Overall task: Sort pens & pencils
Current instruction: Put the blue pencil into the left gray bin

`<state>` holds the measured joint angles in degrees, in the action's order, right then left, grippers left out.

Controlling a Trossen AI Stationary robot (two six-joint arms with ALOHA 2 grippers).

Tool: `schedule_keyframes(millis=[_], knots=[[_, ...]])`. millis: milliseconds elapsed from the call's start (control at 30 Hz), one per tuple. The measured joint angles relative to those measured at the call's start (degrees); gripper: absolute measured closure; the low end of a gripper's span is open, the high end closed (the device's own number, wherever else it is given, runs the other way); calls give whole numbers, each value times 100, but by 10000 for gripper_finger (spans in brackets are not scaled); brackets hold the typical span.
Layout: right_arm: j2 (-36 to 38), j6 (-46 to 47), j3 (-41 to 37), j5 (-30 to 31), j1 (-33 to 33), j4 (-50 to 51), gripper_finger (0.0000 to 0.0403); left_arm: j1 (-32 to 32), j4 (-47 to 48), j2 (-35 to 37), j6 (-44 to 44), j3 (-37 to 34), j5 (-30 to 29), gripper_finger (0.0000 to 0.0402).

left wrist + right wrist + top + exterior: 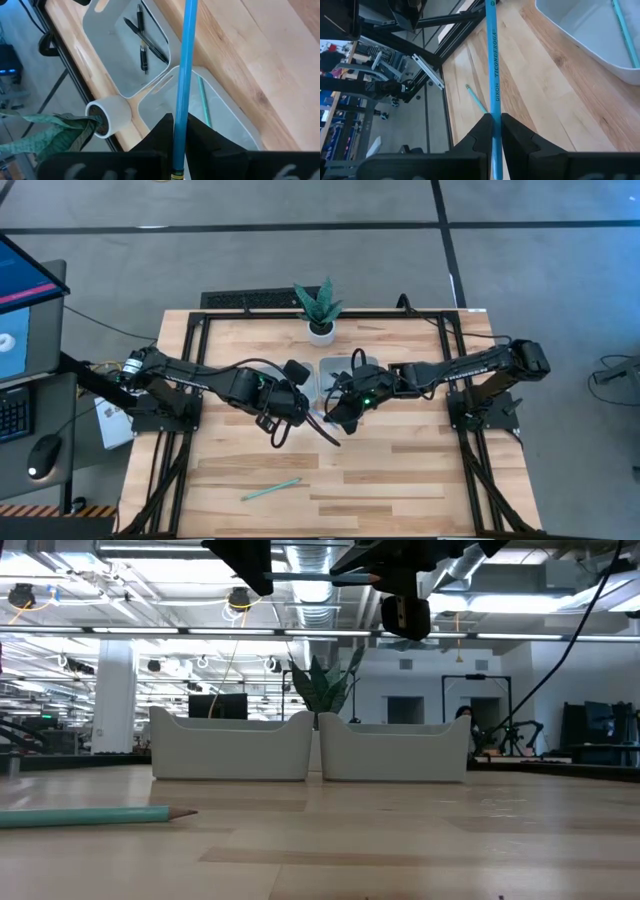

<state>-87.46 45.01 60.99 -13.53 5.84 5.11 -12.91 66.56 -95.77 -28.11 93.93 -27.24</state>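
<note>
Both grippers meet above the table just near of two white trays [340, 368], and each is shut on the same light blue pencil [494, 60]. My left gripper [176, 122] has its eraser end and my right gripper [494, 119] the other end. In the low view the pencil [350, 578] shows as a thin level bar between them, high above the table. A second pencil [202, 100] lies in the left tray. Dark pens [143, 42] lie in the right tray. A third pencil [270, 490] lies flat on the table near its near edge. My left gripper pinches the pencil between its two fingers near the banded eraser end [175, 172]. The pencil runs forward along the fingers, out over the trays, lifted clear of the table. My right gripper pinches the shaft of the pencil [493, 107] between its two fingers. The printed shaft runs forward along the fingers toward the left arm. It is lifted clear and roughly level.
A potted plant [320, 315] in a white pot [107, 116] stands at the table's far edge behind the trays. The black frame rails [427, 70] run along the table's sides. A monitor, keyboard and mouse [42, 455] sit off the left edge.
</note>
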Motion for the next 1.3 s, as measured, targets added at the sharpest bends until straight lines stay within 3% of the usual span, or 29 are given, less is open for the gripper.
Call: schedule_keyframes(millis=[433,733,900,1133,1300], knots=[[-5,258,0,-5,-36,-7,337,4,79,0,63,1,-2,384],[-13,27,0,3,-34,-122,256,9,243,7,301,15,-95,384],[-7,9,0,3,-34,-212,217,176,860,7,705,15,-14,384],[6,2,0,-5,-32,-100,188,539,1814,7,1220,15,140,384],[11,-10,0,2,-61,566,182,775,2057,7,1486,13,356,384]])
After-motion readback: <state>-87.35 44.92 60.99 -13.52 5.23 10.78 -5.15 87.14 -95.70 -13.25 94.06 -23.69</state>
